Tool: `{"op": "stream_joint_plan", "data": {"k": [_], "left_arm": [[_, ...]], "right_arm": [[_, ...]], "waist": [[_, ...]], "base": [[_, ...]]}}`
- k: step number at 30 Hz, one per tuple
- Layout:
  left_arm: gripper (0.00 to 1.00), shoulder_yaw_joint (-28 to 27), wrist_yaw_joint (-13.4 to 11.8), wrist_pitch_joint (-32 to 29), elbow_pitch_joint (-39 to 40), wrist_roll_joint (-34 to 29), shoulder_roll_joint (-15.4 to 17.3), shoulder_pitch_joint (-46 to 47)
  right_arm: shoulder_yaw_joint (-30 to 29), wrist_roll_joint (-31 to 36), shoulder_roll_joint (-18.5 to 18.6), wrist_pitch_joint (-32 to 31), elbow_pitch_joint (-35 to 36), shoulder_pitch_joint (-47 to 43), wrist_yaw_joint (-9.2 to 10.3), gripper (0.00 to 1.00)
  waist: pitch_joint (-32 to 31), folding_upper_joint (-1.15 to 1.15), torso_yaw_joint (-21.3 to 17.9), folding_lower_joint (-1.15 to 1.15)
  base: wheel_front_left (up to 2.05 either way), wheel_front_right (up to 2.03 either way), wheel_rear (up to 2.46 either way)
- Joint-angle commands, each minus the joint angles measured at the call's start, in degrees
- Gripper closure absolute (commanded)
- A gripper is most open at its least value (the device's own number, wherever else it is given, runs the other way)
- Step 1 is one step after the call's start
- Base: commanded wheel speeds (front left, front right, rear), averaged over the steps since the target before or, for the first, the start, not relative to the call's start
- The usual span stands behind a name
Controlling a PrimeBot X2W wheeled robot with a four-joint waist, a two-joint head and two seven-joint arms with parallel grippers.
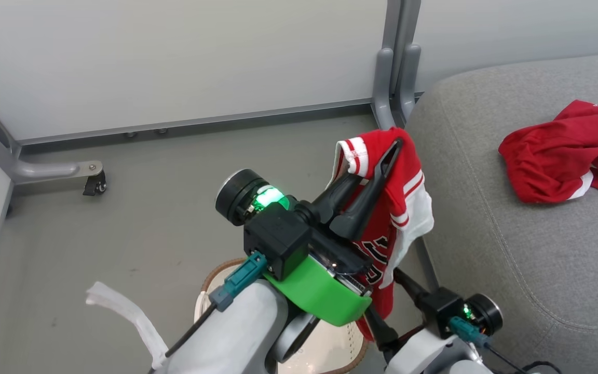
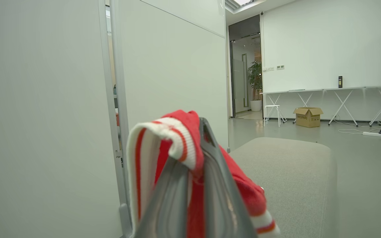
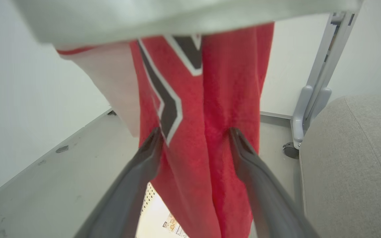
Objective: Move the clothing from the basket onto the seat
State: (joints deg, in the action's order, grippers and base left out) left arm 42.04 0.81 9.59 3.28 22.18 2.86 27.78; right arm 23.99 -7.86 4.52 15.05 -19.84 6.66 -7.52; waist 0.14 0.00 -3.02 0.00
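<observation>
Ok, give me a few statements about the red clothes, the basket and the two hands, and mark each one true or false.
1. The left hand is shut on a red garment, holding it above the basket. True.
2. Both garments lie on the seat. False: only the other garment lies there; the held one hangs from the left hand.
3. The right hand is shut on the hanging cloth. False: it is open, its fingers apart in front of the cloth.
4. The basket stands on the floor. True.
</observation>
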Motion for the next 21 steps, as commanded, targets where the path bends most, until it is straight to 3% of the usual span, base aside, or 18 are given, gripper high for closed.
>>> {"op": "stream_joint_plan", "data": {"k": [1, 2, 3, 21], "left_arm": [[1.0, 0.09, -0.3, -0.19, 0.36, 0.59, 0.09, 1.04], [1.0, 0.15, -0.4, -0.31, 0.52, 0.55, 0.09, 1.08], [1.0, 0.22, -0.41, -0.45, 0.59, 0.5, 0.18, 1.11], [1.0, -0.74, -3.17, -1.58, -1.82, 0.82, 2.77, -1.72]], "right_arm": [[0.84, 0.6, 0.15, 0.19, -0.79, 0.67, 0.06, 0.36], [0.88, 0.62, 0.17, 0.19, -0.92, 0.86, 0.07, 0.64], [0.79, 0.48, 0.17, 0.19, -0.98, 0.92, 0.07, 1.0], [2.06, -1.95, 1.16, 0.19, 0.11, -0.94, 0.07, 1.0]], "waist": [[0.04, 0.0, 0.35, 0.0], [0.06, 0.0, 0.44, 0.0], [0.09, 0.0, 0.55, 0.0], [0.55, 0.0, 0.8, 0.0]], "base": [[0.0, 0.0, 0.0], [0.0, 0.0, 0.0], [0.0, 0.0, 0.0], [0.0, 0.0, 0.0]]}}
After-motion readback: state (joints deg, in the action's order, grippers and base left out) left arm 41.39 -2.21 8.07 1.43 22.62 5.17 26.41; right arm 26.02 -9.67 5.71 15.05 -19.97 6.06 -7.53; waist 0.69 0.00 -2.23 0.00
